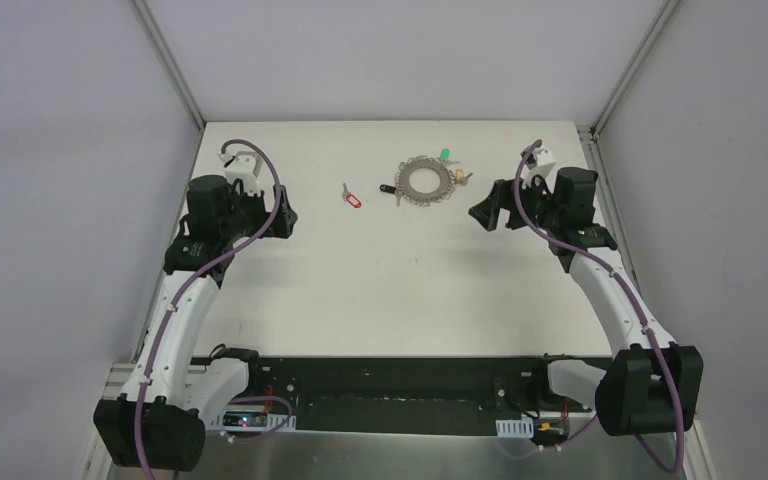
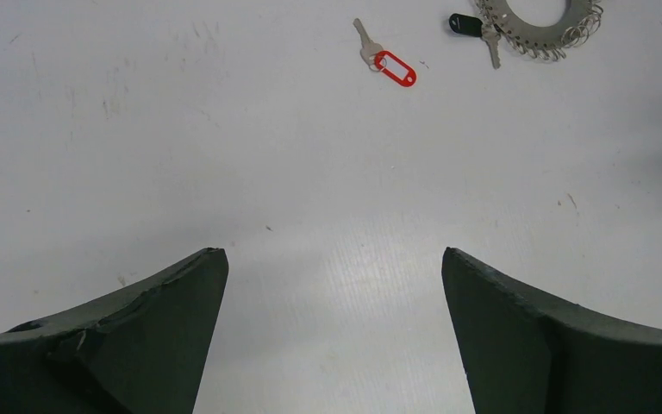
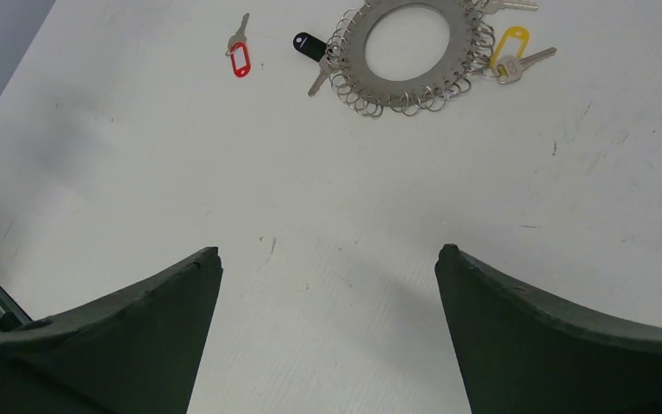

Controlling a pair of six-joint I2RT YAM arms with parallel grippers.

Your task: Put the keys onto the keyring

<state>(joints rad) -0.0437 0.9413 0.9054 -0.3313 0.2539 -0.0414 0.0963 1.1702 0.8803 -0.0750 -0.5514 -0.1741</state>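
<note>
Left fingers and right fingers, dark matte wedges, gape empty. Flat grey keyring, rimmed with wire coils, lies on scuffed white tabletop between them; red-tagged key lies apart, left. Pale walls enclose.

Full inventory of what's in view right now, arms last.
keyring: 1, grey metal, flat on the table, far centre
red-tag key: 1, red, left of the keyring, apart from it
black-tag key: 1, black, at the keyring's left rim
yellow-tag key: 1, yellow, at its right rim
green-tag key: 1, green, at its far rim
table: 1, white
left gripper: 1, dark, open, empty
right gripper: 1, dark, open, empty
</note>
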